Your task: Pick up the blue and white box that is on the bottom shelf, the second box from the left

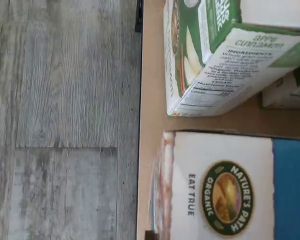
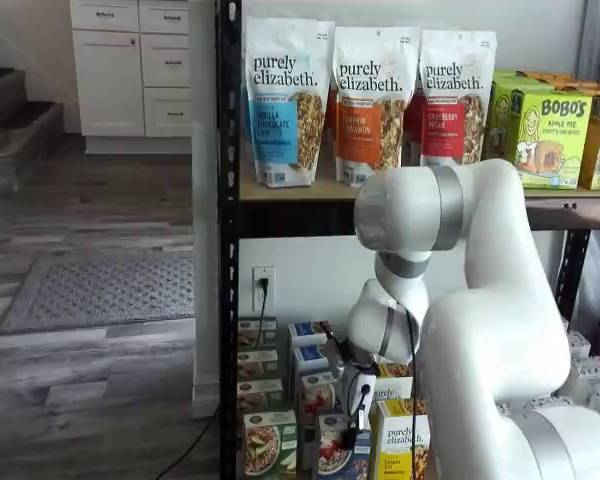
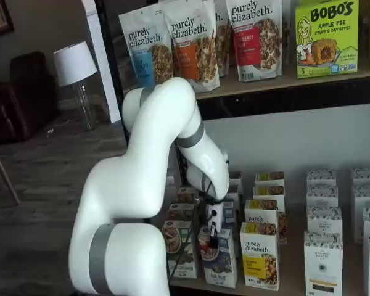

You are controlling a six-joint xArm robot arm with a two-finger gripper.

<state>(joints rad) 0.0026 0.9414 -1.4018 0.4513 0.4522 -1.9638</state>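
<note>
Claw (image 2: 352,432) hanging at the top of the blue box (image 2: 336,446), front of the bottom shelf (image 3: 290,285).

Reaching down in both shelf views, black fingers (image 3: 213,235) meeting the box's top edge; grip state impossible to tell, fingers seen side-on. Sitting directly under the claw, second in the front row, with the green box (image 2: 268,442) just beside it on one side and the yellow box (image 2: 395,440) on the other. Showing, in the wrist view, the blue box's white top (image 1: 220,187) close below, the green box (image 1: 225,55) lying just apart on the tan board. Holding rows of small cereal boxes behind the claw, white cartons (image 3: 324,259) well off to the side.
</note>
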